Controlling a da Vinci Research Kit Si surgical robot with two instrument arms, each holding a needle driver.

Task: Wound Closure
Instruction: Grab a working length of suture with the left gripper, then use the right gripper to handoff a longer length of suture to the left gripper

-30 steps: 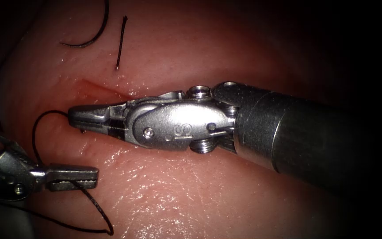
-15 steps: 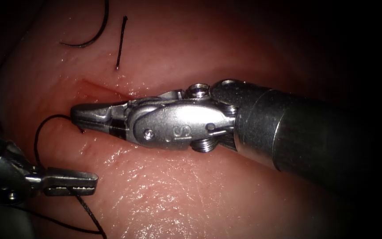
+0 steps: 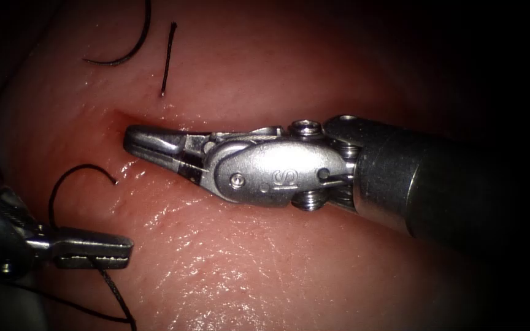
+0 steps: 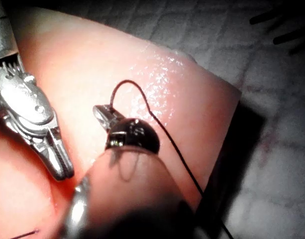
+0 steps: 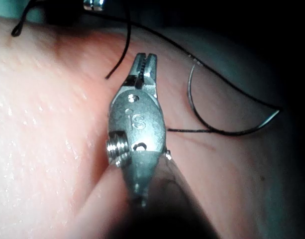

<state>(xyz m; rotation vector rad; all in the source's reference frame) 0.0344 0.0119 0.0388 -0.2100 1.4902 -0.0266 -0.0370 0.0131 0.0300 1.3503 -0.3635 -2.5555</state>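
Black thread [image 3: 62, 184] is clamped in the closed left gripper [image 3: 96, 251], left of the cut [image 3: 124, 119], seemingly to hold it taut. Nothing is held by the closed right gripper [image 3: 148, 140], poised over the cut. A curved needle [image 5: 227, 130] lies free on the tissue [image 3: 246, 270].

Grey quilted bench mat [image 4: 271, 99] under and beside the block, diamond pattern
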